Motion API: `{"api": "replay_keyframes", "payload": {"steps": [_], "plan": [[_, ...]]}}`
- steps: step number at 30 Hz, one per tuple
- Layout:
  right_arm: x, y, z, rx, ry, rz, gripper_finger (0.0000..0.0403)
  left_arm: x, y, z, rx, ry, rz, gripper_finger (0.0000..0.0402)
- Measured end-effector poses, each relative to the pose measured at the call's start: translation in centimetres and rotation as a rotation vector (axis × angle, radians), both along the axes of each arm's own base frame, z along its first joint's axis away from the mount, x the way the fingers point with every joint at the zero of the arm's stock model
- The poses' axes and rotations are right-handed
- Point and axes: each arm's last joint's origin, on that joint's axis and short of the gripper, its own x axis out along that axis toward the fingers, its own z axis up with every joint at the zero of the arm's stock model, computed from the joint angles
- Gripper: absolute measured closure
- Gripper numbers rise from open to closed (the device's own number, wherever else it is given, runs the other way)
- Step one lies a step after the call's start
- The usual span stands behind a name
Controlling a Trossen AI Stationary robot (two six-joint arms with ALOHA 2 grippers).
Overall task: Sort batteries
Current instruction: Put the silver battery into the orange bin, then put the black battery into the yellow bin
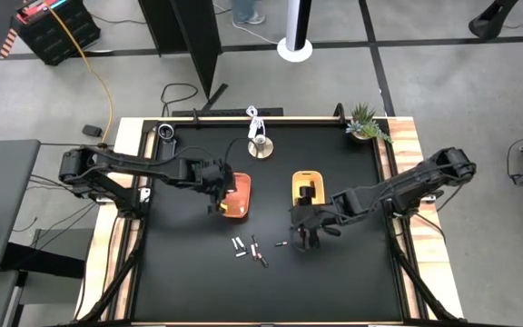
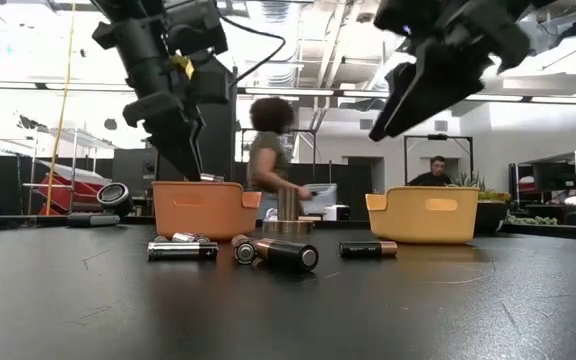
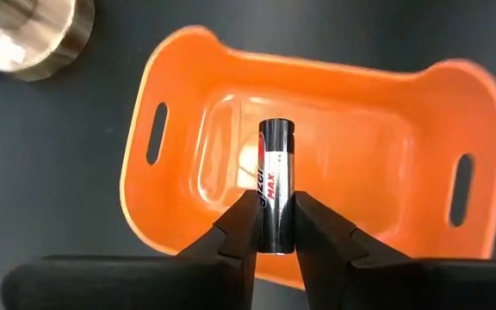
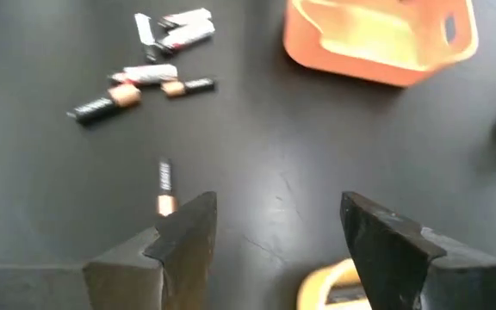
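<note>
My left gripper (image 3: 276, 239) hangs over the orange tray (image 3: 377, 138), shut on a dark battery with a red and white label (image 3: 275, 172). In the high view it is at the tray's left side (image 1: 218, 195). My right gripper (image 4: 278, 215) stands open above the bare table, just near of the yellow tray (image 1: 307, 186). One coppery-ended battery (image 4: 164, 185) lies flat close to its fingers. Several more batteries (image 1: 248, 248) lie loose on the table between the trays and the near edge, and they also show in the low view (image 2: 268, 250). My left gripper pinches the battery's sides near its lower end (image 3: 276, 226) between the two fingers. The fingers slant down from above and lie along the battery, most of which sticks out past the fingertips. The battery is lifted clear, over the inside of the orange tray.
A metal cylinder (image 1: 260, 145) stands beyond the orange tray. A small plant (image 1: 366, 123) sits at the far right corner and a dark round object (image 1: 166, 132) at the far left. People show in the room beyond the table (image 2: 268, 150). Bare mat lies along the near edge.
</note>
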Motion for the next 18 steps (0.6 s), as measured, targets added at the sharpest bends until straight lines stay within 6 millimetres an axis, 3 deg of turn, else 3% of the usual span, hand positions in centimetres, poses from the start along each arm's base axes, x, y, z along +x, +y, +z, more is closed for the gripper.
{"api": "replay_keyframes", "payload": {"steps": [7,13,18], "plan": [[-0.1,1.5,0.3,0.016,-0.04,0.044,0.0137,-0.2,0.3,-0.3,0.007,0.003,0.0,0.0281],[-0.1,1.7,0.4,0.03,-0.058,0.031,0.0137,-0.2,0.3,-0.3,0.009,0.003,-0.002,0.0208],[-0.2,2.5,0.5,0.042,-0.081,0.05,0.0137,-0.9,0.2,1.3,0.018,-0.055,-0.004,0.0176]]}}
